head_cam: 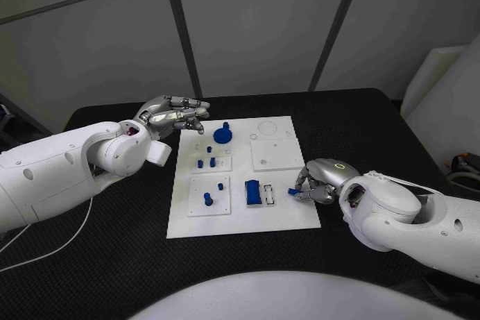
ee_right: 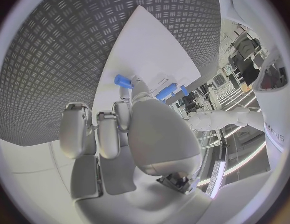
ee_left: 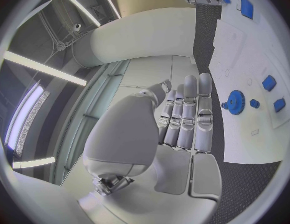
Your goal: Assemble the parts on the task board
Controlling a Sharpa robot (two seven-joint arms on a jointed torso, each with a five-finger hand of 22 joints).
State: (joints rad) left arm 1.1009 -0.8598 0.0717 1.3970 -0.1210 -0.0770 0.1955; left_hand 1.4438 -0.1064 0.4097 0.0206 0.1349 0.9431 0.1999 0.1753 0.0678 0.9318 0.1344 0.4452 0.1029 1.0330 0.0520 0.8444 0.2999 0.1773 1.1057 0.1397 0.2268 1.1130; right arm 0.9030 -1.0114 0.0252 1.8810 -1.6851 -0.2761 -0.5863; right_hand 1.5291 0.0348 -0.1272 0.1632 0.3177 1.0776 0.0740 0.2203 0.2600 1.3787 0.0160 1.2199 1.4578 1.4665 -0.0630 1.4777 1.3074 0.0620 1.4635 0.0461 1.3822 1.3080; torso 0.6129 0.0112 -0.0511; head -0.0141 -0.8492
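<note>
Looked like the placing step was underway: the right robot hand [head_cam: 318, 183] was pinching a small blue part [head_cam: 296, 191] at the right edge of the white board [head_cam: 245, 219], just beside the blue block [head_cam: 254, 193] standing in its lower half. The left robot hand [head_cam: 172, 114] hung off the board's top-left corner holding nothing, fingers straight and close together, near the blue gear [head_cam: 223, 133]. My guess is the next move needs that little part lined up over its slot and lowered gently.
</note>
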